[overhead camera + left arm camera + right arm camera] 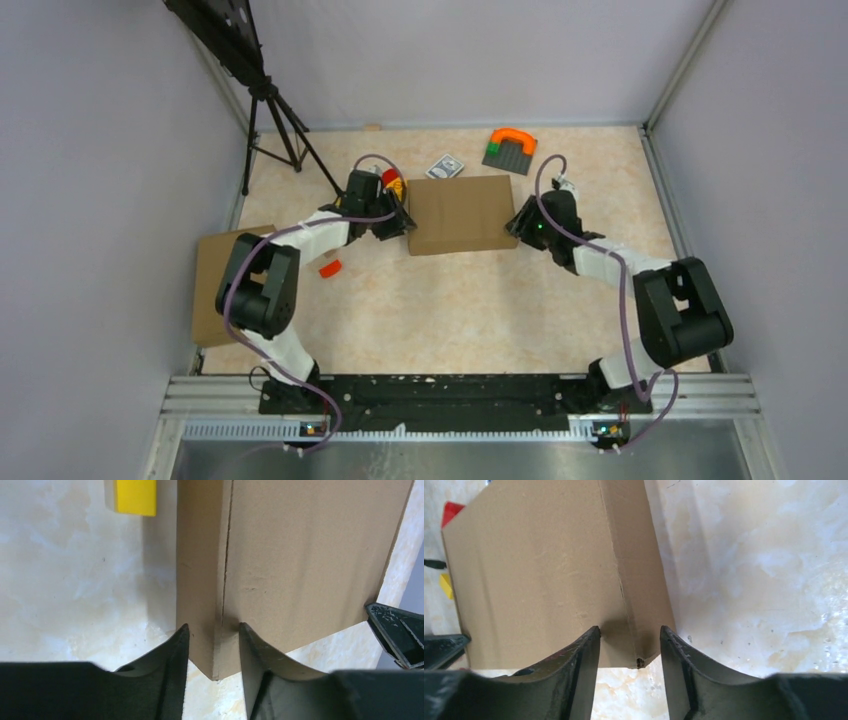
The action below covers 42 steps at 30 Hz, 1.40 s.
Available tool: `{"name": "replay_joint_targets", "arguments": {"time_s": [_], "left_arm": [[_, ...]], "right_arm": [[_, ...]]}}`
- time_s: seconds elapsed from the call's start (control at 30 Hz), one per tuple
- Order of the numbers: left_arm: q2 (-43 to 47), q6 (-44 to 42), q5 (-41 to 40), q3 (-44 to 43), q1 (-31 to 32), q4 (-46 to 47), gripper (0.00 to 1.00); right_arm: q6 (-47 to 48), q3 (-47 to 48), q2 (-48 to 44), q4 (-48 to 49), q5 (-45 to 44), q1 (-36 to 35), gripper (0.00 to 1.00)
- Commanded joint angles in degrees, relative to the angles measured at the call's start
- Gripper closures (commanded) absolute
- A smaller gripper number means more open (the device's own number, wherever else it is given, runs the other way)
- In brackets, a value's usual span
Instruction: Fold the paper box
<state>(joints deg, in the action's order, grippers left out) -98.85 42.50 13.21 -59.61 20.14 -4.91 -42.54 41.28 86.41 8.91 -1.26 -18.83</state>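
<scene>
The paper box [460, 213] lies in the middle of the table as a shallow, closed brown cardboard box. My left gripper [398, 222] is at its near left corner. In the left wrist view the jaws [213, 630] are opening round that corner of the box [300, 555], one finger against the side wall and the other on the lid. My right gripper [517, 225] is at the near right corner. In the right wrist view it [630, 630] is opening the same way, straddling the lid edge and side wall.
Another brown box [210, 290] lies at the table's left edge under my left arm. A small orange piece [330, 267] sits near it. Behind the paper box are a red and yellow object [392, 185], a small packet [445, 166] and a grey plate with an orange arch [510, 148]. A tripod [275, 130] stands back left.
</scene>
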Motion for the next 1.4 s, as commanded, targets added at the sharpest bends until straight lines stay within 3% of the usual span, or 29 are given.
{"name": "replay_joint_targets", "arguments": {"time_s": [0.0,0.1,0.13,0.17,0.27,0.4,0.5,0.63,0.8,0.87,0.97,1.07,1.2,1.27,1.33,1.37], "left_arm": [[5.9,-4.0,-1.3,-1.8,-0.1,-6.0,0.50],[15.6,-8.1,-8.1,-1.1,-0.1,-10.7,0.31],[18.4,-8.8,-11.5,-0.5,-0.2,-11.8,0.10],[21.2,-9.3,-15.2,0.1,-0.8,-12.9,0.03],[28.2,-11.6,-22.5,4.0,-1.7,-11.4,0.01],[36.0,-17.1,-31.6,14.5,-1.9,-2.1,0.02],[42.6,-23.4,-36.8,25.8,-2.5,11.8,0.02],[47.0,-30.8,-42.2,36.3,-3.8,25.9,0.01],[41.6,-31.6,-43.9,38.8,-8.5,32.0,0.02],[38.1,-32.7,-42.3,40.8,-10.3,37.8,0.02],[32.4,-33.3,-37.3,46.4,-14.7,51.7,0.02],[29.4,-33.5,-34.4,44.6,-16.4,51.9,0.02],[25.4,-38.0,-33.4,43.0,-17.1,55.9,0.04],[23.9,-39.4,-32.4,42.5,-17.1,56.9,0.07],[18.7,-39.0,-32.1,45.0,-18.1,66.6,0.07],[14.9,-40.6,-32.2,46.2,-18.1,74.1,0.08]], "right_arm": [[6.8,4.5,-6.3,-5.8,-0.9,0.2,0.46],[10.9,3.6,-15.6,-7.3,-8.5,0.2,0.31],[12.1,2.7,-18.5,-6.6,-11.2,0.2,0.26],[13.3,1.2,-21.4,-5.3,-14.6,0.1,0.19],[21.0,-5.0,-27.9,2.6,-18.2,0.2,0.18],[30.4,-13.8,-33.1,10.6,-21.2,0.3,0.20],[32.0,-19.7,-36.5,14.9,-21.5,2.5,0.22],[29.9,-23.1,-36.7,17.5,-19.1,11.0,0.22],[31.6,-27.6,-32.5,26.1,-16.6,16.0,0.19],[31.8,-29.3,-30.2,29.7,-18.4,15.9,0.17],[36.0,-34.2,-26.3,43.8,-14.2,16.0,0.19],[39.3,-35.1,-21.3,50.8,-7.1,16.0,0.20],[38.7,-35.3,-13.5,59.5,-13.9,16.2,0.20],[38.8,-35.0,-7.5,64.3,-11.9,16.8,0.23],[39.5,-34.7,-1.8,70.3,-11.8,17.0,0.25],[38.9,-33.1,-4.2,64.0,-11.1,17.1,0.25]]}}
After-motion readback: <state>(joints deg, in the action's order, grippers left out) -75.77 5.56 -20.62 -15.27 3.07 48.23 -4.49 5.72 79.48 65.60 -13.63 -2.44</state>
